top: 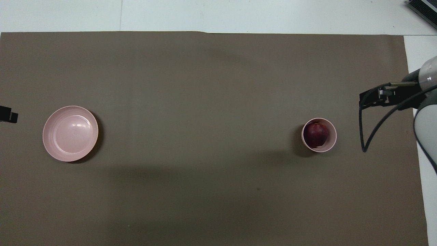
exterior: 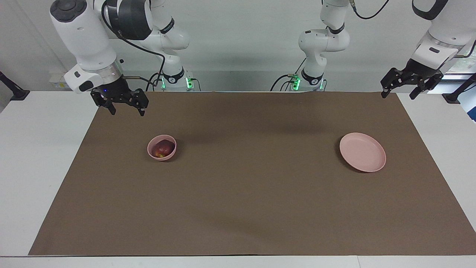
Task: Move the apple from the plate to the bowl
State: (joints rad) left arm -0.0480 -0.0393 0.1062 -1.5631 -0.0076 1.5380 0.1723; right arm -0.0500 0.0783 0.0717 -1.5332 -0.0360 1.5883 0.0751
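Brown matting covers the white table. Over its corner the right gripper is held up, fingers spread, empty. The apple lies in the bowl; the plate is bare; the left gripper waits parted, empty. The transfer looks complete; only retreat seems called for.

Light: you get even, soft light from above, moderately bright.
Shadows: you see broad faint arm shadows on the brown mat, and a short dark one beside the bowl.
Glare: pale sheen inside the plate.
Focus: both views look sharp.
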